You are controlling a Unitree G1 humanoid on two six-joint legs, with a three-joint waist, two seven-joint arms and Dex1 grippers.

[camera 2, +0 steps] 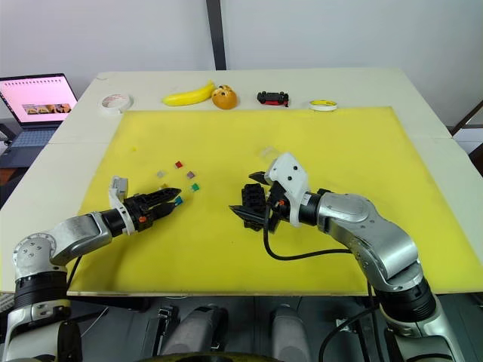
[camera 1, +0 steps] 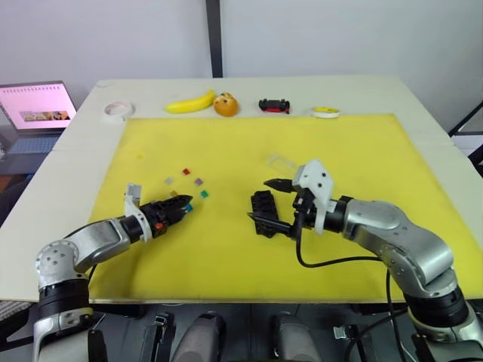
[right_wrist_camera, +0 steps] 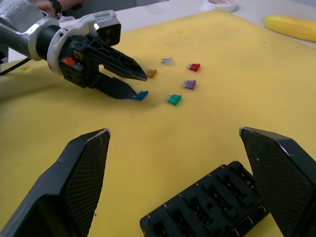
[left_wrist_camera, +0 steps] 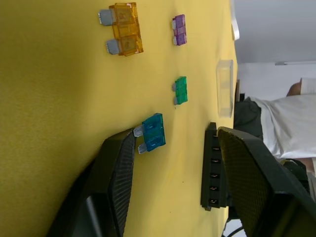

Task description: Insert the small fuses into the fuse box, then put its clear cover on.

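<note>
Blue plastic, the nearest fuse (left_wrist_camera: 153, 132) lies flat on the yellow mat (camera 1: 226, 249), touching one finger of the spread left claw (camera 1: 181, 211); light, stiff and slippery, it likely wants pinching across its body. The right claw (camera 1: 275, 204) hovers spread above the fuse box (camera 1: 264, 210).

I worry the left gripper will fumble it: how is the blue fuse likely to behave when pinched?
The blue fuse lies flat on the yellow mat, so it probably slides rather than rolls. It looks like thin rigid plastic: likely light, easily flicked away. The left gripper touches it with one finger, so it may skid.
</note>
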